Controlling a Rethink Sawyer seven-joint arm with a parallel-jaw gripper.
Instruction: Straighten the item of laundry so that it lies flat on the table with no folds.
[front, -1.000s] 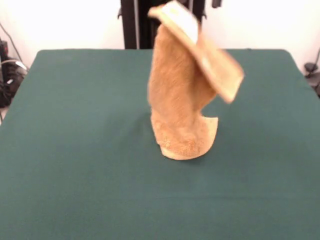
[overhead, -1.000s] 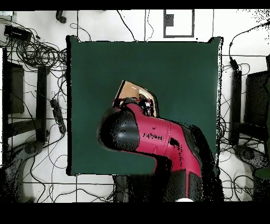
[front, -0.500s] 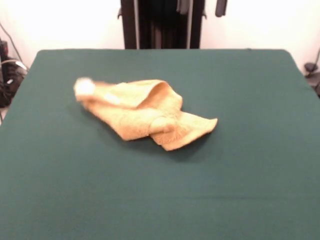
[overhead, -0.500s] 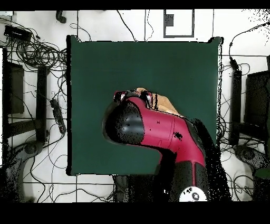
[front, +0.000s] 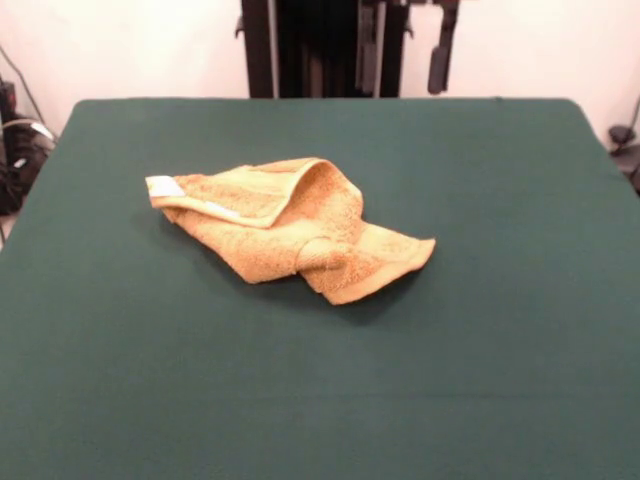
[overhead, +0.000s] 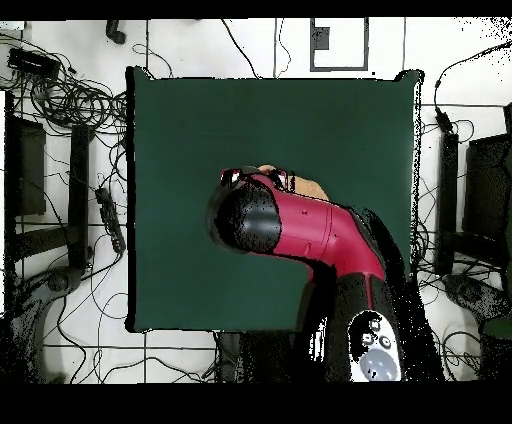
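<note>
- Towel (front: 290, 228) is lying crumpled a little left of the table's (front: 500, 350) middle in the front view, closer to the far edge than to the near one, and nothing is holding it.
- It is sitting folded over itself: an upper flap is arching over the middle, a pale band with a small white label (front: 166, 186) is ending at its left tip, and a lower corner is poking out to the right toward the table's centre.
- So I am reading the job as far from done; several layers are overlapping and no part is looking properly spread.
- From overhead I am seeing only a sliver of towel (overhead: 308, 190) peeking past the arm (overhead: 300, 225), which is covering most of it.
- The gripper (front: 400, 45) is hanging high at the far edge in the front view, well above and behind the cloth, with nothing in it; I am seeing dark fingers (front: 438, 62) dangling there but cannot tell how far apart they are standing.
- I am judging this as the pause between grasps, with a fresh pick to be chosen.
- For the next move I am favouring one exposed corner, the labelled tip or the right-hand one, pinched through a single layer and drawn outward low across the table so the flap is unrolling rather than bunching again.
</note>
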